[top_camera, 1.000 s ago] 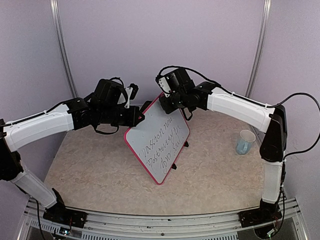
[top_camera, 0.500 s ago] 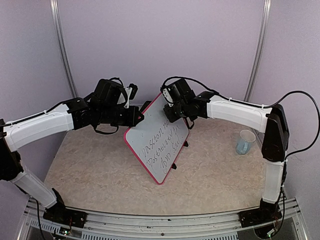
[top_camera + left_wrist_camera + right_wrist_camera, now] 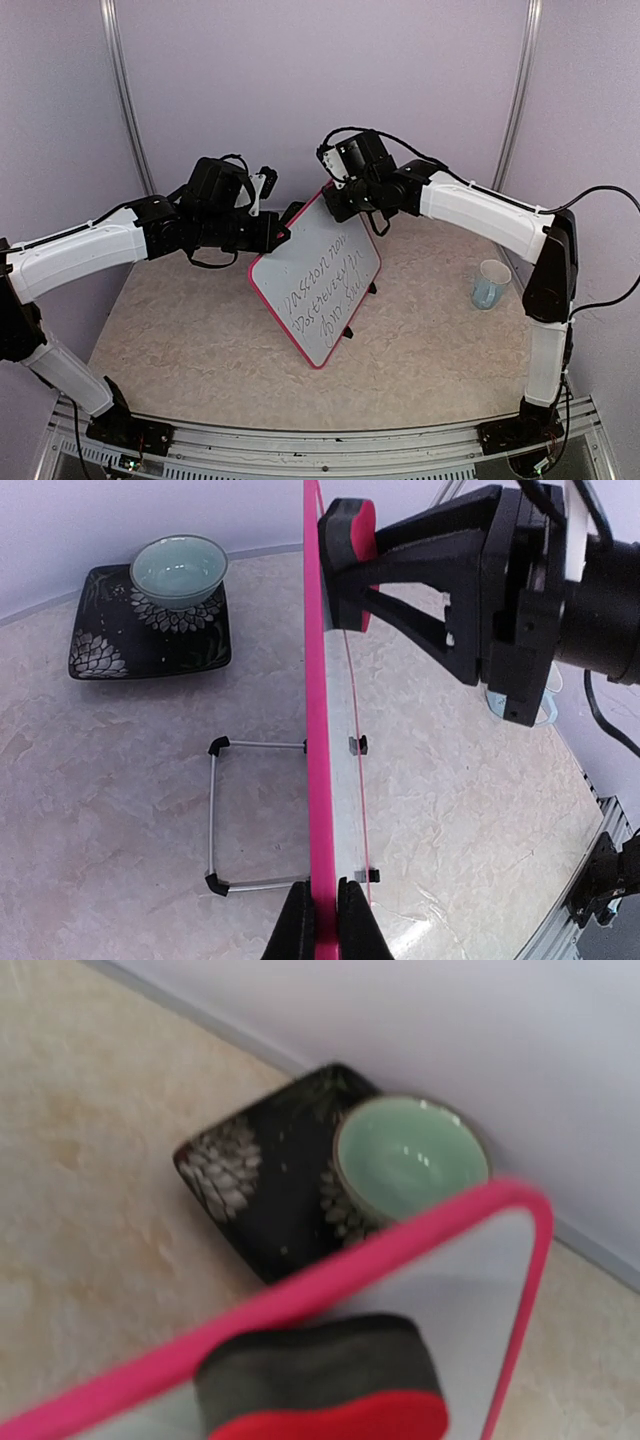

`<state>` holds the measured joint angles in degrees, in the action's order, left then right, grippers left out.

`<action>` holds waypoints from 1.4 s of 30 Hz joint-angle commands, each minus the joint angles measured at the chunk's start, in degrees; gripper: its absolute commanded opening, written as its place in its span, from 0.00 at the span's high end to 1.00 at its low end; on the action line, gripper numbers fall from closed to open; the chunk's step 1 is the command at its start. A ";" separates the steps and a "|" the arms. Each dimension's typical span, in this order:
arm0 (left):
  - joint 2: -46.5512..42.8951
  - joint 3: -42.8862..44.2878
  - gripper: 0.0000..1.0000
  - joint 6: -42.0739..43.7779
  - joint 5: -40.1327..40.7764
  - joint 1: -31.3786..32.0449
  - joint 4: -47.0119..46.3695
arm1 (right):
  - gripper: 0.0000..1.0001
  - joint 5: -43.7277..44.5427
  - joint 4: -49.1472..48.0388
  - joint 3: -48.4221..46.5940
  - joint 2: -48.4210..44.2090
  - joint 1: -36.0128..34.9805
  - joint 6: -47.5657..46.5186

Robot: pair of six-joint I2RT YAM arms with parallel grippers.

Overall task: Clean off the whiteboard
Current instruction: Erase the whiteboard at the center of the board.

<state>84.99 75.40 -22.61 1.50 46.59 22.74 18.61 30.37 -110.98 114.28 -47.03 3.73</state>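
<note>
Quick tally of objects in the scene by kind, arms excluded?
whiteboard: 1
eraser: 1
cup: 1
bowl: 1
plate: 1
Total: 5

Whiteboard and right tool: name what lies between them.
The eraser, gripped by the right tool, meets the whiteboard near its corner; left wrist view shows it.

Robot test cell, laboratory type. Plain lilac wall panels (image 3: 320,80) on three sides; metal uprights (image 3: 126,100) at upper left and upper right; marbled tabletop (image 3: 200,345); aluminium rail (image 3: 320,440) along the bottom edge, carrying two arm bases (image 3: 125,432).
</note>
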 commanded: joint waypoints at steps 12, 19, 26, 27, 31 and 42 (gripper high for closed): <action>-1.06 -0.69 1.00 5.63 -7.16 1.97 0.64 | 0.72 -1.14 -2.68 3.65 4.11 -0.03 1.66; -1.14 -0.68 1.00 5.48 -7.13 2.02 0.55 | 0.72 -1.07 -3.56 6.36 4.09 1.42 2.54; -1.20 -0.65 1.00 5.56 -7.14 2.02 0.64 | 0.72 -1.59 -3.92 6.12 4.37 1.85 2.82; -1.18 -0.63 1.00 5.54 -7.18 2.02 0.64 | 0.72 -2.13 -4.03 5.86 4.25 1.85 2.63; -1.14 -0.68 1.00 5.55 -7.17 2.02 0.66 | 0.72 -5.05 -5.52 4.70 2.31 1.32 1.65; -0.96 -0.68 1.00 5.48 -7.13 2.02 0.49 | 0.72 -7.89 -5.47 0.68 -0.18 -0.14 0.58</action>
<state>84.97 75.24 -23.11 2.35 46.57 22.83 17.50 28.51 -108.12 115.15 -45.08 4.80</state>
